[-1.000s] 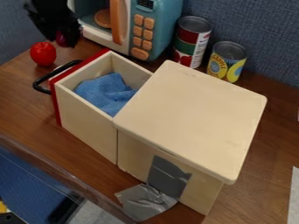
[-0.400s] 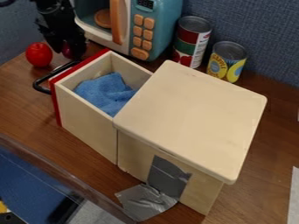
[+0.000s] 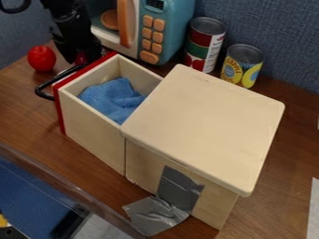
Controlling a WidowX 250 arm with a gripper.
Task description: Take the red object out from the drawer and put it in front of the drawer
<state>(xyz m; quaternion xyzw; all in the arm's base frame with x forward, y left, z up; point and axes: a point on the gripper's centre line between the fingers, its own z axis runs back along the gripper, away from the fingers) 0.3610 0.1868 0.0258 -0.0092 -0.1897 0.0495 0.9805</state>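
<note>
Red object [image 3: 42, 58]: round, resting on the bench [image 3: 22, 100] outside the open drawer [image 3: 93, 133], at 10 o'clock from it. It sits near the black handle [image 3: 42, 90], apart from the red drawer front [image 3: 59, 109].

End effector [image 3: 86, 52]: located at 11 o'clock from the drawer, pointing down, between the red object and the toy microwave [image 3: 169, 32]. A dark red item [image 3: 81, 58] shows at its lower end. How far open it is, and whether it grips that item, cannot be told.

Drawer contents: one crumpled blue cloth [image 3: 112, 98].

Wooden box [image 3: 202, 123]: lidded, at 4 o'clock from the drawer. Grey tape [image 3: 156, 217] runs from its side onto the bench at 7 o'clock.

Surroundings: the microwave stands at 1 o'clock from the drawer. Two cans stand upright beyond the box, the red and green can [image 3: 204, 44] at 12 o'clock, the yellow can [image 3: 242, 66] at 1 o'clock.
</note>
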